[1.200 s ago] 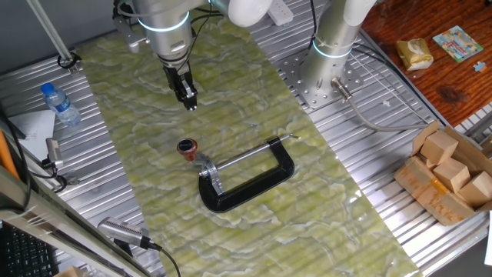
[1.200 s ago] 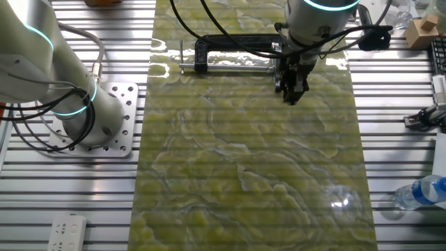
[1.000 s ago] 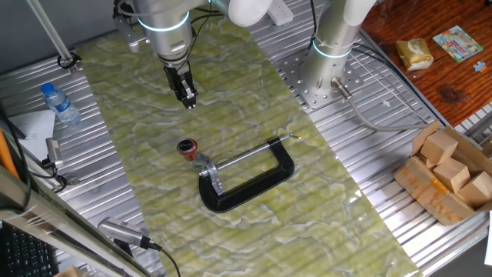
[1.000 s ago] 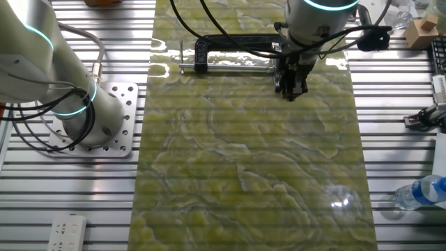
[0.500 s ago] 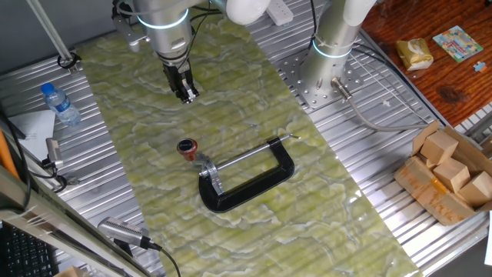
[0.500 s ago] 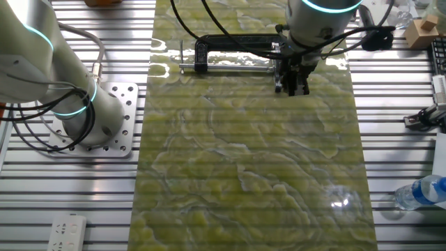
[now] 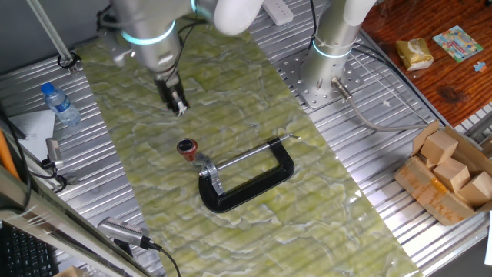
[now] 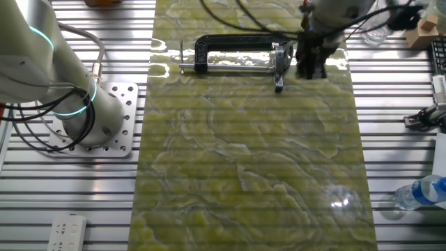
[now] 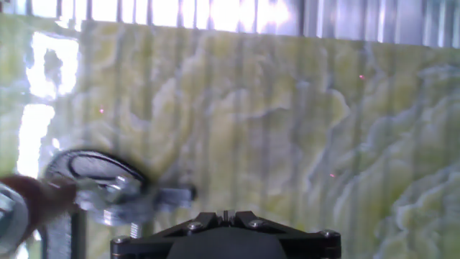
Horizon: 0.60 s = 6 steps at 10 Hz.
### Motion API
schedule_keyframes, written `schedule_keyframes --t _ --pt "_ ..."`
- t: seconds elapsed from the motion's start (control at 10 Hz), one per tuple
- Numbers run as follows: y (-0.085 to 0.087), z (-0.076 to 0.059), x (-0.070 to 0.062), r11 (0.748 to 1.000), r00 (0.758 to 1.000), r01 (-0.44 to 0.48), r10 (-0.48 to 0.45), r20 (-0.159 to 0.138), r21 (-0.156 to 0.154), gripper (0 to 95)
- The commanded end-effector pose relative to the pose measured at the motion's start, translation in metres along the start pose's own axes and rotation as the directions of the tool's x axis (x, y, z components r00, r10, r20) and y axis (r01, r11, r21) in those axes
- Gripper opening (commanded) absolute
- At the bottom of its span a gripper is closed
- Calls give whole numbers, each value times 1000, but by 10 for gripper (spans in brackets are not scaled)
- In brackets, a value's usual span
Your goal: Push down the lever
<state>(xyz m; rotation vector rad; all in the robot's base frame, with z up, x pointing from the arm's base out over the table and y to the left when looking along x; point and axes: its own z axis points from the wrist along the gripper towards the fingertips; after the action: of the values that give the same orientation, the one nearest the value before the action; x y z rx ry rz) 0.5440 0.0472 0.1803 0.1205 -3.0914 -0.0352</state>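
Risk: the black two-finger tool [image 7: 178, 108], fingers together and empty, hangs beside the short silvery red-knobbed lever [image 7: 188, 148]; descending there misses it.

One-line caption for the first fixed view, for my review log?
Tool hangs above the green mat, apart from the red-knobbed lever of the black C-clamp; lever untouched.

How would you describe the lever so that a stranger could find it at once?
On the green marbled mat lies a black C-shaped clamp. At its end nearer the pincer, a short silvery arm ends in a red rounded knob: the lever. The clamp's long thin steel rod carries no knob.
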Motion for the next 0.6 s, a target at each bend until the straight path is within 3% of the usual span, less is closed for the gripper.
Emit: schedule_keyframes --t 0.1,0.3,0.6 --pt "17 -1 -4 1000 1000 -10 10 -1 -1 0" --pt "30 0 -5 1000 1000 -17 17 -1 5 0" --pt "45 -8 -17 999 999 -36 36 0 5 0"
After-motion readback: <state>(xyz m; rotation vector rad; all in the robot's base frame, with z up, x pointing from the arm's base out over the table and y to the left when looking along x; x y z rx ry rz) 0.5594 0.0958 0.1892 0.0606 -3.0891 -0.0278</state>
